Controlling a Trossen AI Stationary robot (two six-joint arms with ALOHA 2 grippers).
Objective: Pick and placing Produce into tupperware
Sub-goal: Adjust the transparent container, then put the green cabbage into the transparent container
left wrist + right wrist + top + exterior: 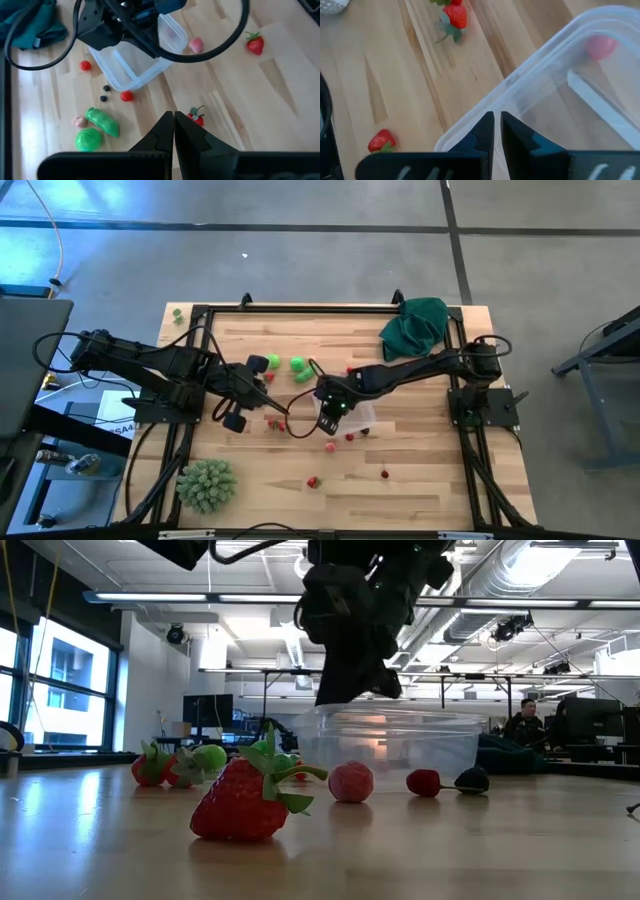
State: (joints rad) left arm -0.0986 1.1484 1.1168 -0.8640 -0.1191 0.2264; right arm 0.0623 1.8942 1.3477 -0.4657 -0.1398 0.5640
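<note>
From my station I see the right pincer (330, 412) hanging over the middle of the wooden counter (420, 480), directly above the near rim of the clear tupperware (560, 85). In its own wrist view its two fingers (485, 131) stand almost together with only a thin slit between them, and nothing is held in that slit. The tupperware sits flat on the counter near the centre, a little toward the right edge, and looks empty inside; a pink berry (600, 46) shows through its far wall, lying outside it.

The left pincer (238, 416) hovers left of centre, above bare wood. Its fingers (162, 135) are pressed together and hold nothing. Just beyond its tips lies a small strawberry (196, 116) with green leaves.

The produce is scattered across the counter, none of it in the box as far as I can tell. Bright green rounded pieces (298, 366) lie toward the far edge, between the two arms. A pea pod (102, 122) and a green ball (88, 139) lie side by side near a small pale piece. Red berries (350, 436) lie near the box toward the near edge, and two more sit farther toward the near edge. In the low view a large strawberry (245, 802) stands closest to the camera, with a pink berry, a red one and a dark one in front of the box.

A spiky pale-green ball (207, 484) rests near the near left corner, and a dark green cloth (415, 325) is bunched at the far right corner.
</note>
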